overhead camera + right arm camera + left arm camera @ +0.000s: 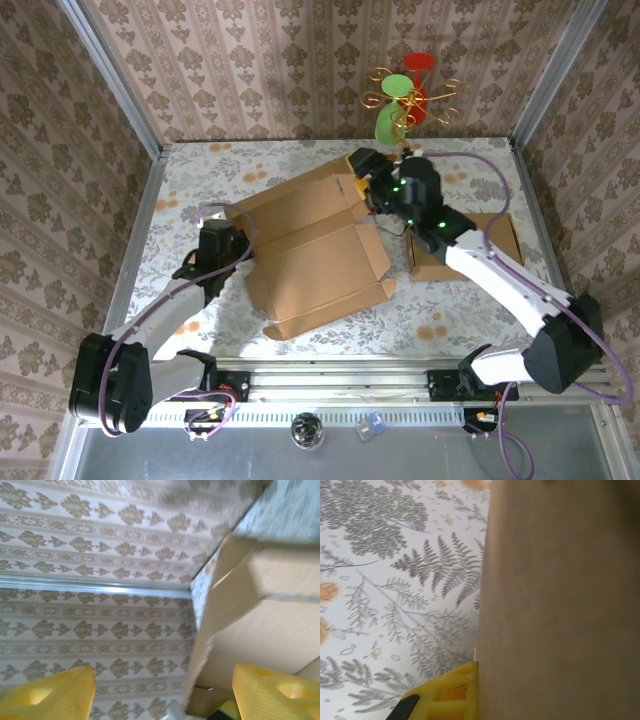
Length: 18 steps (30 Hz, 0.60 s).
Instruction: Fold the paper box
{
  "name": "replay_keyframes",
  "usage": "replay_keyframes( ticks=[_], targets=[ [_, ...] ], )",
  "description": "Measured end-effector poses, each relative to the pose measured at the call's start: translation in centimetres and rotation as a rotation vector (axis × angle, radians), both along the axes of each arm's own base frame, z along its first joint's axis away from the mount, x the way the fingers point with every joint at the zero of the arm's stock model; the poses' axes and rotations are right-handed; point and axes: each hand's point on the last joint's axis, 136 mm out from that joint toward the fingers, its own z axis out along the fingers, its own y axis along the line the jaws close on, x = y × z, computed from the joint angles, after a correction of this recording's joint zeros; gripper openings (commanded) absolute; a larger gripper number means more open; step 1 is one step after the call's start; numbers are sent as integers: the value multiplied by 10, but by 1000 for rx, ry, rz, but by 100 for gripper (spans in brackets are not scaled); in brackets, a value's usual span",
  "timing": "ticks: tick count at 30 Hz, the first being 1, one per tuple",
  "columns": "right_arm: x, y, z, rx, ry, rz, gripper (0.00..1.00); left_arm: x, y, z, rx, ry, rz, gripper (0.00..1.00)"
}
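Finds the box (310,250) spread almost flat in the middle of the counter (200,170), long side panels only slightly raised and end flaps splayed outward. Looks barely begun: creased, yes, but with no wall standing upright and no corner locked. Shows the left jaws closed together at the box's left edge, apparently pinching a cardboard panel (in the left wrist view, one yellow finger (445,696) pressed against the sheet, the other hidden behind it). Shows the right jaws spread wide apart at the far right corner, gripping nothing, with a raised flap just beyond them in the right wrist view. Notes a second cardboard piece (498,228) lying beside the box on the right, partly under the right arm (510,285). Leaves nearly everything to do, by this reckoning: raising the walls, tucking the end flaps, closing the lid. Probably calls for a hold on the far flap from the right side, keeping the left edge pinned meanwhile, then folding inward along the creases.
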Motion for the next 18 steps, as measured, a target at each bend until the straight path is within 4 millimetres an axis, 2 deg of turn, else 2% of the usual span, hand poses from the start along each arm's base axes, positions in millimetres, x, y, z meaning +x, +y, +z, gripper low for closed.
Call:
replay_keyframes(
  ticks=[4,7,10,13,18],
  targets=[
    [-2,-48,31,-95,-49,-55,63,13,-7,24,-121,-16,-61,0],
    [-6,-76,41,-171,-61,-74,57,22,-17,37,-216,-6,-102,0],
    [-11,-89,39,-261,-54,-52,52,26,-29,41,-323,15,-132,0],
    [-15,-95,27,-322,-34,0,48,29,-41,40,-428,52,-154,0],
    [-12,-109,23,-284,-47,85,51,34,-61,43,-571,112,-202,0]
  ],
)
